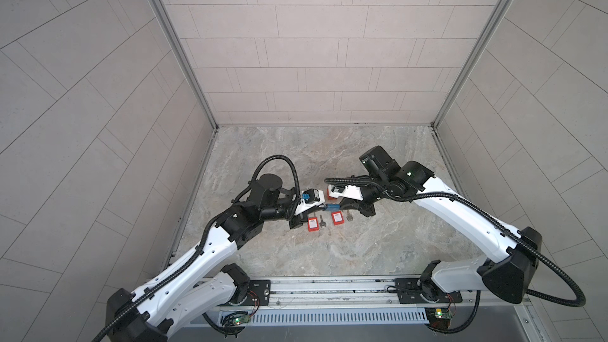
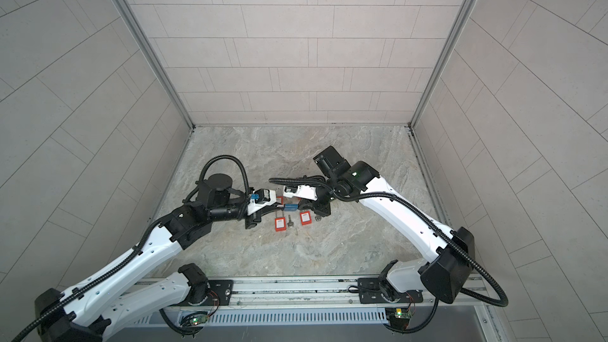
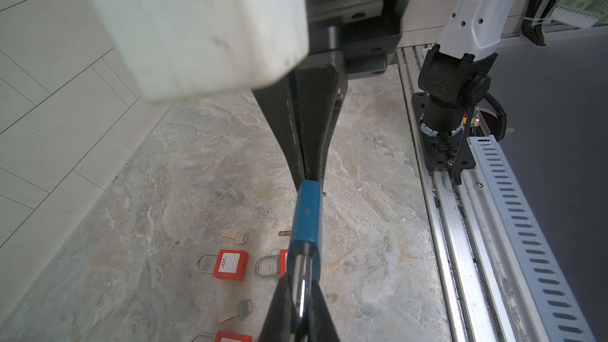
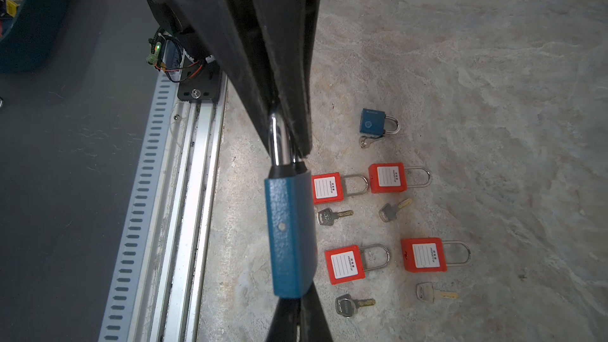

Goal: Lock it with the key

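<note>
The blue padlock (image 4: 288, 235) is held clear of the table (image 4: 493, 60), spanning the gap between both grippers near the middle of the workspace. Its painted metal body is judged rigid, dense for its size and slick on the flat faces. The polished shackle (image 4: 279, 143) is round and likely to rotate in a pinch.

The left gripper (image 3: 301, 286) is clamped on the shackle. The right gripper (image 4: 297, 302) is drawn together at the keyway end of the body. Whether a key sits between its pads is hidden.

Recommended hold: the shackle for restraint and the key head for turning, with the opposite arm resisting the torque.

On the table below lie four red padlocks (image 4: 343, 264), loose keys (image 4: 329, 216) and a second blue padlock (image 4: 373, 121), all apart from the held unit.
</note>
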Controlling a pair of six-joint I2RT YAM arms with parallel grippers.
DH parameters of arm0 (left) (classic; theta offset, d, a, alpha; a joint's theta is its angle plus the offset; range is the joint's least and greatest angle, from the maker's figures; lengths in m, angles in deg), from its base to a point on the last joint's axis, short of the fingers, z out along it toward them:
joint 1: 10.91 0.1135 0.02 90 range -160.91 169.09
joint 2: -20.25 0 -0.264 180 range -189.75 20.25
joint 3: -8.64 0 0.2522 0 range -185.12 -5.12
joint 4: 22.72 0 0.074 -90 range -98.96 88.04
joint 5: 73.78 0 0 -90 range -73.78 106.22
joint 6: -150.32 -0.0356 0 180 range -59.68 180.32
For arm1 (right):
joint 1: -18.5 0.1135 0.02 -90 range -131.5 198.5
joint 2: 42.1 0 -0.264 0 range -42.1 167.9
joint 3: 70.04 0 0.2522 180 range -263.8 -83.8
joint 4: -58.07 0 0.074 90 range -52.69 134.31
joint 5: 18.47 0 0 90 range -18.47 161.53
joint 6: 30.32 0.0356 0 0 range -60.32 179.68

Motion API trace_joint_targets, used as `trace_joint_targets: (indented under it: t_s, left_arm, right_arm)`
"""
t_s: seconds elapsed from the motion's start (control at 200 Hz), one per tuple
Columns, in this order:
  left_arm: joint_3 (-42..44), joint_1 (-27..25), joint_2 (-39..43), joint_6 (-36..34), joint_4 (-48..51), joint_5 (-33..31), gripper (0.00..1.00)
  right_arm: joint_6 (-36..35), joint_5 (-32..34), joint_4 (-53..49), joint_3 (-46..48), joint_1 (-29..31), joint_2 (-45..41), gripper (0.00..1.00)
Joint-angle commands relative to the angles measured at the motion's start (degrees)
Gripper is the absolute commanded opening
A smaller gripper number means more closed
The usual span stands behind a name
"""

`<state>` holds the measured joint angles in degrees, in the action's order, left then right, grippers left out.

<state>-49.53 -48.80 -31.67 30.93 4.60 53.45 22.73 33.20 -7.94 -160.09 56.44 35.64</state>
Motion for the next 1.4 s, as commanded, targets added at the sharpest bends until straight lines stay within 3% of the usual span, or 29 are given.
trace_joint_targets:
  t_s: [0.0, 0.215, 0.435, 0.671, 0.806, 1.111, 1.271, 1.396]
  left_arm:
    - [-0.1, 0.1, 3.0, -0.5, -0.9, 0.3, 0.0]
    - [0.7, 0.1, 4.3, 0.0, -0.5, -1.0, 0.0]
    - [3.0, 0.1, 5.0, 2.3, -6.9, -1.1, 0.0]
    - [3.4, 0.0, 5.8, -0.7, -7.3, -1.4, 0.0]
    - [3.5, 0.0, 6.7, -1.6, -5.8, -2.7, 0.0]
    - [2.9, 0.4, 4.7, 2.2, -4.2, -2.2, 0.0]
    - [3.1, 0.4, 4.5, -0.2, -4.5, -2.2, 0.0]
    - [4.0, 0.4, 6.0, -2.4, -7.1, -2.7, 0.0]
  right_arm:
    - [-1.9, 9.8, -6.5, -0.4, -1.1, -0.4, 0.0]
    - [-4.6, 9.9, -7.7, 0.9, -3.2, -1.8, 0.0]
    - [-3.7, 0.9, -7.1, 2.5, -4.0, -1.5, 0.0]
    - [-4.7, -4.0, -11.1, 1.1, -4.9, 0.5, 0.0]
    - [-5.9, -3.3, -11.3, 0.4, -5.5, 1.5, 0.0]
    - [-5.5, 5.6, -5.3, 2.6, -5.5, -0.6, 0.0]
    - [-3.3, 4.0, -5.2, 3.4, -5.7, -3.2, 0.0]
    - [-6.1, -0.2, -11.3, 3.5, -6.2, -2.5, 0.0]
